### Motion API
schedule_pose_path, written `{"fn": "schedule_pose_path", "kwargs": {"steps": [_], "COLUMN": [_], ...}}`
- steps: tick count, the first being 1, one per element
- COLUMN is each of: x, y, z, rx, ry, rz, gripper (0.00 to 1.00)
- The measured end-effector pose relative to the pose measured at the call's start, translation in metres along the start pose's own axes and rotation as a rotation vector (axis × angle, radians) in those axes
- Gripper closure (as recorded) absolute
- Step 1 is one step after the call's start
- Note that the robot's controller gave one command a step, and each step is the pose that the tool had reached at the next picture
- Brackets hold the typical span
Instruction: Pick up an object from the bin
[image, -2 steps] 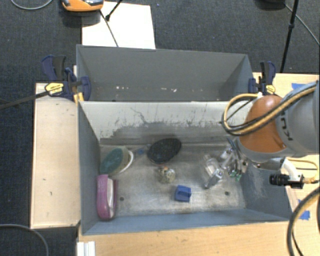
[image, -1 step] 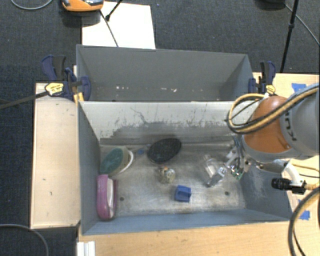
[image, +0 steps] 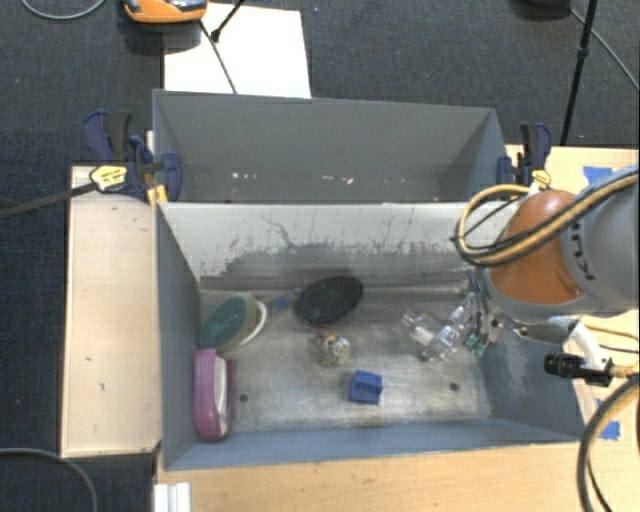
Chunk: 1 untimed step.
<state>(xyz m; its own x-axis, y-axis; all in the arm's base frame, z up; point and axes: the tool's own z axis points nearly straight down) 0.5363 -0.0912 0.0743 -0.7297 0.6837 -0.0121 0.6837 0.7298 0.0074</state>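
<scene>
My gripper (image: 463, 332) sits at the bin's (image: 180, 300) right, just beside a clear plastic piece (image: 424, 335). Open or closed, I cannot tell.

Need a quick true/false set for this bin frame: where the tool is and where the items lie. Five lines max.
1. The tool is at the right side of the bin, next to a clear plastic thing. True.
2. The blue block lies in the far left corner. False: it lies near the front wall, right of the middle.
3. The pink oblong thing lies along the left wall at the front. True.
4. The dark oval thing rests on the blue block. False: they are apart; the oval lies by the back wall.
5. A small crumpled pale thing lies between the dark oval and the blue block. True.
</scene>
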Motion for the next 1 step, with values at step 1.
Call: {"fn": "schedule_pose_path", "kwargs": {"steps": [1], "x": [-0.0016], "y": [0.0011], "z": [-0.0409], "rx": [0.004], "ry": [0.007], "rz": [-0.008], "gripper": [1.00]}}
